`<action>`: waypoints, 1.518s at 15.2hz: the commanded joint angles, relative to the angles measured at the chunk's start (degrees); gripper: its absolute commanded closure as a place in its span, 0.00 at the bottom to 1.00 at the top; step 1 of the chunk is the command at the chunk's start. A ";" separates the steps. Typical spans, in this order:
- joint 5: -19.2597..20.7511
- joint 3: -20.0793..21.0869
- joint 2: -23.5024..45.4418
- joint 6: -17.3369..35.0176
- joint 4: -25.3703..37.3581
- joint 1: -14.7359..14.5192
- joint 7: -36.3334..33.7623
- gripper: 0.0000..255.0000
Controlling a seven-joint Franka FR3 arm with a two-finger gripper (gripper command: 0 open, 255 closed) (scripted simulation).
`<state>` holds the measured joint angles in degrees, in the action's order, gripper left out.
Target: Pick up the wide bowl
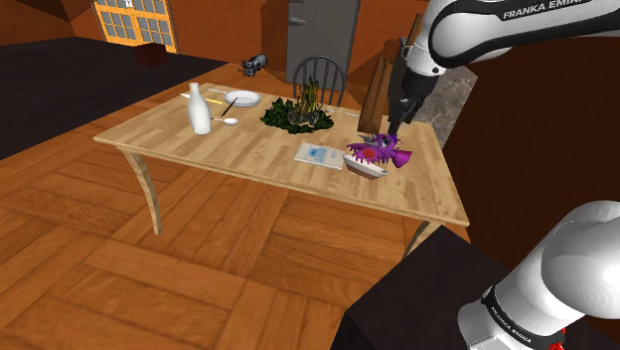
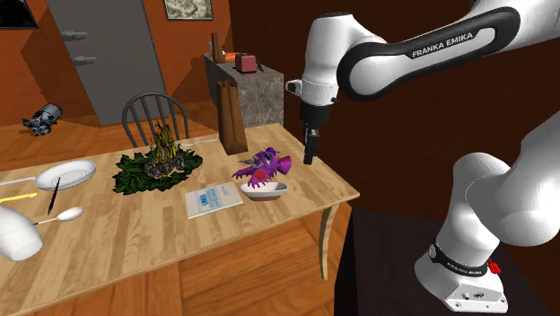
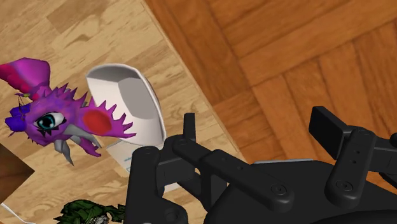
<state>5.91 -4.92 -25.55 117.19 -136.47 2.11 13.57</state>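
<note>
The wide bowl [image 1: 367, 168] is white and shallow and stands near the table's edge on the shoulder view's right. A purple dragon toy [image 1: 379, 150] sits on its rim. In the second exterior view the bowl [image 2: 267, 190] lies under the dragon [image 2: 263, 166]. My black gripper [image 1: 394, 123] hangs in the air above the table, up and to the right of the bowl and clear of it. From the second exterior view the gripper [image 2: 310, 154] points down. In the wrist view the fingers stand apart around the gripper [image 3: 257, 122], open and holding nothing, with the bowl [image 3: 130, 95] and dragon [image 3: 57, 118] off to one side.
On the wooden table [image 1: 229, 139] lie a light booklet [image 1: 320, 154], a green leafy pile [image 1: 298, 114], a white bottle [image 1: 200, 109], a plate [image 1: 241, 98] and a spoon [image 1: 229, 121]. A tall brown bag [image 2: 233, 118] stands behind the bowl, and a chair [image 2: 153, 115] at the far side.
</note>
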 commanded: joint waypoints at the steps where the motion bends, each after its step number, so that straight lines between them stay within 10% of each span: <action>1: 0.23 -1.11 4.01 3.15 0.60 0.14 1.85 0.00; 23: -6.61 -4.72 51.38 20.01 27.37 4.86 22.25 0.00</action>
<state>-0.49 -9.76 24.34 137.17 -110.47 6.63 35.19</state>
